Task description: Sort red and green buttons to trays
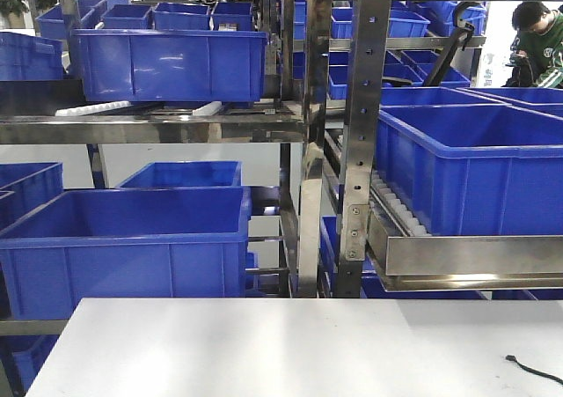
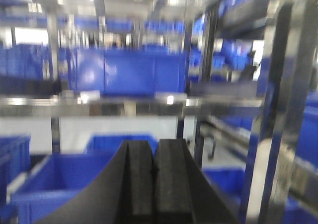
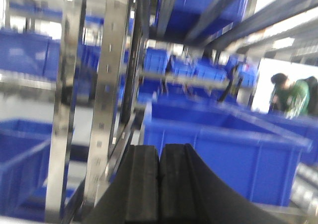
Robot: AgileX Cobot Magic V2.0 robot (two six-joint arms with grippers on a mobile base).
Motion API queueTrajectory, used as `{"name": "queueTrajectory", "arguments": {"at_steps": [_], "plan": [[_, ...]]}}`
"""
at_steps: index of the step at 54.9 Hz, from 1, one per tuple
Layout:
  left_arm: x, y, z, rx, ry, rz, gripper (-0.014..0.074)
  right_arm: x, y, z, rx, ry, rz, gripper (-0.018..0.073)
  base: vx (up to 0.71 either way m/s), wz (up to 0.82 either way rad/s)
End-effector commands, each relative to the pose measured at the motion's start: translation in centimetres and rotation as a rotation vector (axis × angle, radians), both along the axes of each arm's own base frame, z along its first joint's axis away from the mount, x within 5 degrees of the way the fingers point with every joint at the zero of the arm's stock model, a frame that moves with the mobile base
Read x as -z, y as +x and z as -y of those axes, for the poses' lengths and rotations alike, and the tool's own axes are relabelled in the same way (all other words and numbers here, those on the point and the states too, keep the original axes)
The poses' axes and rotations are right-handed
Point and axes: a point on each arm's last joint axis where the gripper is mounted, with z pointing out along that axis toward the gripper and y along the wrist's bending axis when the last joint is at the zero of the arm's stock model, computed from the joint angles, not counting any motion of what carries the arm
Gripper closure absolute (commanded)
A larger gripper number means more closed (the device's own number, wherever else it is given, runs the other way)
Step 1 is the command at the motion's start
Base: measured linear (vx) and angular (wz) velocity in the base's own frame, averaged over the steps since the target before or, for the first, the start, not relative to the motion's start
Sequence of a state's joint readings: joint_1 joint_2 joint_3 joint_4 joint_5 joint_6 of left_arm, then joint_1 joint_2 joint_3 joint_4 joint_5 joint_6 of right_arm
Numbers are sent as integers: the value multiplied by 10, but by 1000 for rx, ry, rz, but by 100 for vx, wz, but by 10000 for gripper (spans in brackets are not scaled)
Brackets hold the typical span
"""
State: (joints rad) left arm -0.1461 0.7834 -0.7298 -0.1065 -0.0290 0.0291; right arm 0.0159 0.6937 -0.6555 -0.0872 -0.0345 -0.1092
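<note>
The red and green buttons and the red and green trays are out of view in every frame. My left gripper (image 2: 154, 145) shows only in the left wrist view; its black jaws are pressed together with nothing between them, pointing at the racks. My right gripper (image 3: 160, 149) shows only in the right wrist view; its black jaws are also pressed together and empty, pointing at a steel upright and a blue crate. Neither gripper shows in the front view.
A white table (image 1: 290, 349) fills the near foreground, with a black cable end (image 1: 528, 371) at its right. Behind stand steel racks (image 1: 361, 142) holding deep blue crates (image 1: 127, 247). A person in green (image 1: 541, 40) is at the far right.
</note>
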Motion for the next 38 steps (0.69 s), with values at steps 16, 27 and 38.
{"name": "queueTrajectory", "arguments": {"at_steps": [16, 27, 38], "plan": [[-10, 21, 2, -8, 2, 46, 435, -6, 18, 0, 0, 17, 23, 429, 0, 0], [-10, 21, 2, -8, 0, 47, 141, -5, 18, 0, 0, 34, 10, 46, 0, 0], [-11, 21, 2, -9, -1, 51, 12, -8, 18, 0, -5, 48, 45, -170, 0, 0]]}}
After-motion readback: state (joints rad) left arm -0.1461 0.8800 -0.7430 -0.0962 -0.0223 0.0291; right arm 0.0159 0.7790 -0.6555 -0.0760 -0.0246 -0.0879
